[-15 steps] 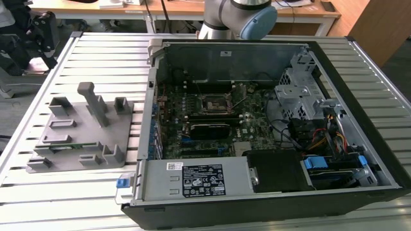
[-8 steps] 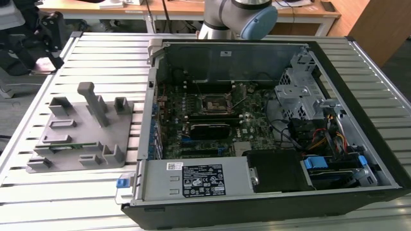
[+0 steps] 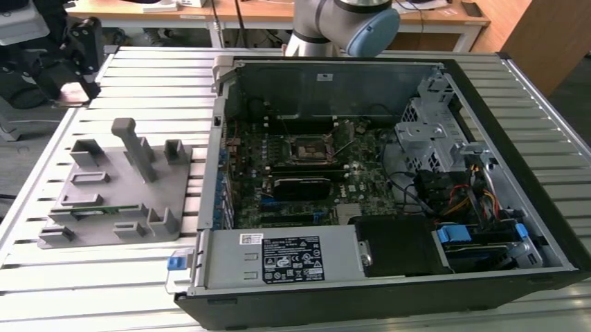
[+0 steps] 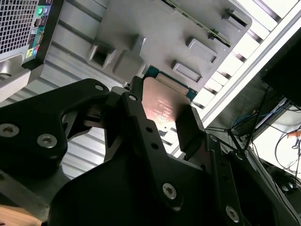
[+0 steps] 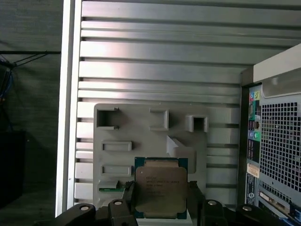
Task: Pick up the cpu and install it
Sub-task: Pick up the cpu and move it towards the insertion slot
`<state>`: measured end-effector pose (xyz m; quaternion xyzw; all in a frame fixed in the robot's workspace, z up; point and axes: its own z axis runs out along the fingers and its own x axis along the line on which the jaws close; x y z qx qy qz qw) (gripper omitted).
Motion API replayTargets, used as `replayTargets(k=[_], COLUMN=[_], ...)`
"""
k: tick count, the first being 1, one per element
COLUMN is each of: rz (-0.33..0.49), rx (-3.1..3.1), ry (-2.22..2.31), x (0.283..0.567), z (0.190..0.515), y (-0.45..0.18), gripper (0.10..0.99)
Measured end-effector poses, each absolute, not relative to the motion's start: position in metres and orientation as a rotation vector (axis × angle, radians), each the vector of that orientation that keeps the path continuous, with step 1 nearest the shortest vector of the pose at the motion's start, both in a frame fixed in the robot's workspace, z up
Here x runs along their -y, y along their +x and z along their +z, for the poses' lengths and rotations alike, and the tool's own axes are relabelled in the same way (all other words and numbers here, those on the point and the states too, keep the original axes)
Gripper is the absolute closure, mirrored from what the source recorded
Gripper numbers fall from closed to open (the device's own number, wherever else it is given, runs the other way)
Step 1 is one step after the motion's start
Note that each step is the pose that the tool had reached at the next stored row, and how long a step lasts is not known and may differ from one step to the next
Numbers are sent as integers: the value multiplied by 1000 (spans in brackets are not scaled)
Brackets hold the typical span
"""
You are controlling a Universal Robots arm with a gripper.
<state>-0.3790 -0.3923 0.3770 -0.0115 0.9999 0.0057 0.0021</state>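
Note:
The cpu [image 5: 160, 188], a flat square chip with a silver metal top and a green edge, is clamped between my gripper's [image 5: 161, 201] two black fingers in both wrist views. In the second wrist view the cpu [image 4: 164, 106] and the gripper [image 4: 164, 113] hang well above the grey fixture tray [image 4: 155, 33]. At the exterior view's upper left, the black gripper [image 3: 66, 83] is raised over the table's far left corner, with the shiny cpu [image 3: 70, 94] at its tip. The motherboard's open socket [image 3: 309, 147] lies inside the computer case [image 3: 480, 290].
The grey fixture tray [image 3: 111, 187] with upright posts sits on the slatted metal table [image 3: 166, 90], on the exterior view's left of the case. A green strip [image 5: 110, 188] lies in one tray slot. The arm [image 3: 342, 21] rises behind the case. Cables and a drive cage crowd the case's right side.

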Motion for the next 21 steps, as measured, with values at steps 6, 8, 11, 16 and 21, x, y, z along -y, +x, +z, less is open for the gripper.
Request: replayTargets(k=[6, 8, 11, 16, 21], rz=[18, 18, 19, 20, 20], rx=[-3137, -3137, -3137, -3137, -3137], ry=[-36, -36, -36, -36, -36], x=[392, 392, 392, 392, 392], z=[377, 377, 377, 377, 377], y=[-371, -368, -363, -357, -351], gripper=[561, 561, 561, 561, 561])
